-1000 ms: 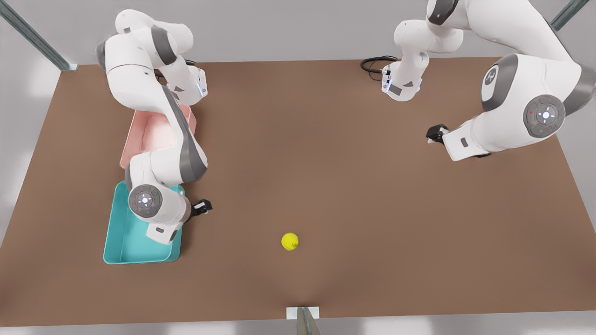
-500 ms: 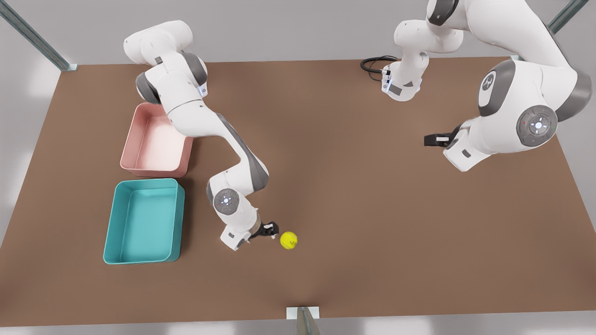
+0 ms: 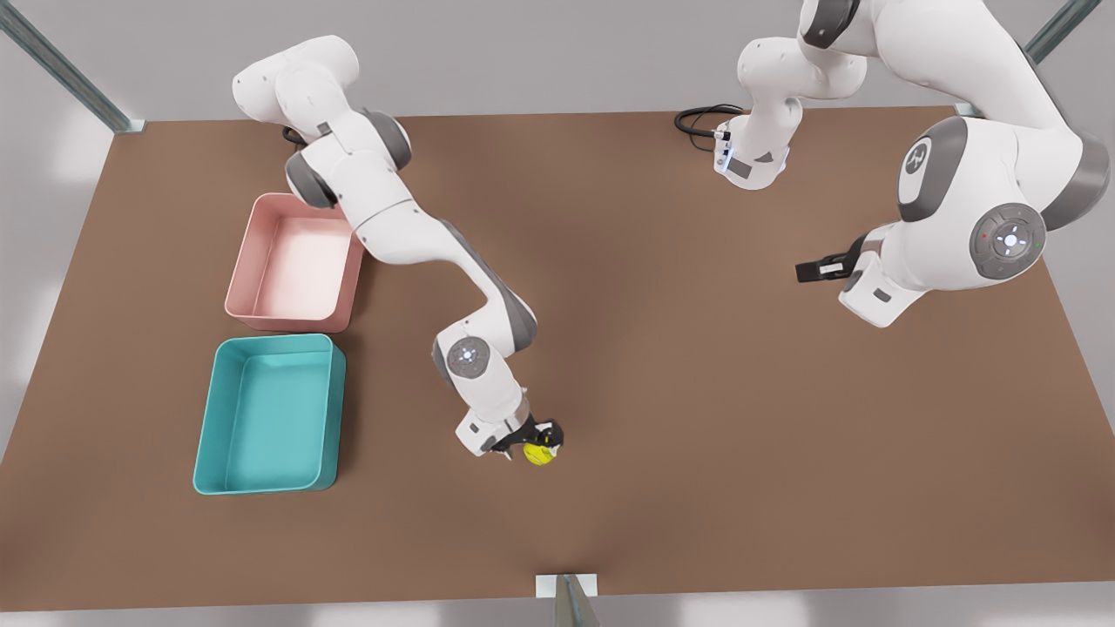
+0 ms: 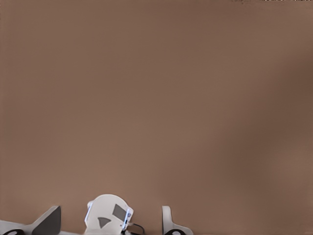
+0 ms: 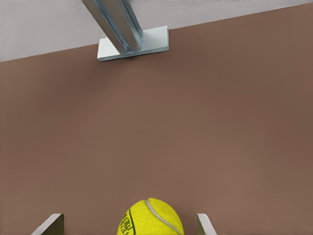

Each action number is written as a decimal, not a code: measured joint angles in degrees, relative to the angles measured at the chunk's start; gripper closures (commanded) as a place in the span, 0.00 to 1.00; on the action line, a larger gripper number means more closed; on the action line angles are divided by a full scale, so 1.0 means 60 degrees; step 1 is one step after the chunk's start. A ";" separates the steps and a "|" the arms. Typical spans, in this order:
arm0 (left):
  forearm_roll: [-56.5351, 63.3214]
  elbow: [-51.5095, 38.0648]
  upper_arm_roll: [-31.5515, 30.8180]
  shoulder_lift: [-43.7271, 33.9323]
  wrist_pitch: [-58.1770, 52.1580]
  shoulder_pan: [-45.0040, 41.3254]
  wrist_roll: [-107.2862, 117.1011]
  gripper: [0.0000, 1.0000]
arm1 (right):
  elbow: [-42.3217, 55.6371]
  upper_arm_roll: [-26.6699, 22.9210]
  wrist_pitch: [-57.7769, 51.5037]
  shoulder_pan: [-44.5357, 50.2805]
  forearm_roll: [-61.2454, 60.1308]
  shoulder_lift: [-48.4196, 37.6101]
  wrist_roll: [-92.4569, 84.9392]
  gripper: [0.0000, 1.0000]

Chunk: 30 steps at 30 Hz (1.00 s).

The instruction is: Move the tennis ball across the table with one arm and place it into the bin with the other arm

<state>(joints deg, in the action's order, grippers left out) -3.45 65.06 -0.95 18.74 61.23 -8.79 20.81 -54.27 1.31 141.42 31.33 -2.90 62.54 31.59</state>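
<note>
The tennis ball [image 3: 538,454] lies on the brown table [image 3: 662,366] near its front edge, right of the teal bin [image 3: 207,418]. My right gripper [image 3: 542,440], on the arm at the front view's left, is lowered over the ball and open. In the right wrist view the ball [image 5: 151,219] sits between the two fingertips [image 5: 49,224], with a gap on each side. My left gripper [image 3: 803,271], on the arm at the front view's right, hovers open and holds nothing, far from the ball. Its fingers [image 4: 49,221] stand apart in the left wrist view.
A pale pink tray [image 3: 292,261] stands just behind the teal bin. A black cable [image 3: 697,117] loops by the far arm base [image 3: 751,157]. A metal post on a bracket [image 3: 566,585] stands at the table's front edge, close to the ball.
The right arm swung away from above the teal bin to the ball and lowered its open gripper around it. The left arm shifted only slightly. The ball stayed in place.
</note>
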 measured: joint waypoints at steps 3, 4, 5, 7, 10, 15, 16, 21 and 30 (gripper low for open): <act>0.0000 0.0000 0.0002 0.0008 0.0010 0.0002 0.0177 0.00 | 0.0014 -0.0015 0.0392 0.0103 0.0003 0.0165 0.0163 0.00; 0.0000 0.0002 0.0001 0.0009 0.0017 0.0001 0.0229 0.00 | 0.0015 -0.0021 0.0524 0.0121 0.0005 0.0242 0.0206 0.00; -0.0003 0.0008 0.0004 0.0010 0.0023 0.0013 0.0279 0.00 | 0.0016 -0.0025 0.0641 0.0131 0.0007 0.0292 0.0236 0.00; -0.0008 0.0013 0.0005 0.0020 0.0035 0.0049 0.0371 0.00 | 0.0016 -0.0009 0.0840 0.0125 0.0008 0.0408 0.0265 0.00; -0.0012 0.0014 0.0008 0.0039 0.0053 0.0074 0.0491 0.00 | -0.0013 -0.0001 0.1127 0.0089 0.0001 0.0599 0.0246 0.00; -0.0015 0.0019 0.0013 0.0093 0.0113 0.0148 0.0651 0.00 | -0.0027 -0.0008 0.1446 0.0111 0.0005 0.0810 0.0093 0.00; -0.0015 0.0024 0.0014 0.0100 0.0127 0.0158 0.0678 0.00 | -0.0027 -0.0004 0.1493 0.0117 0.0004 0.0833 0.0041 0.00; -0.0011 0.0025 0.0013 0.0166 0.0267 0.0272 0.0793 0.00 | -0.0053 0.0016 0.1712 0.0155 -0.0002 0.0953 -0.0257 0.00; -0.0179 0.0027 0.0013 0.0244 0.0602 0.0334 0.0933 0.00 | -0.0146 0.0016 0.2096 0.0198 -0.0003 0.1266 -0.1047 0.00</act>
<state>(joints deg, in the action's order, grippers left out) -4.52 65.22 -0.87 20.20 64.85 -6.79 26.41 -55.15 1.41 154.00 32.52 -2.92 70.14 25.30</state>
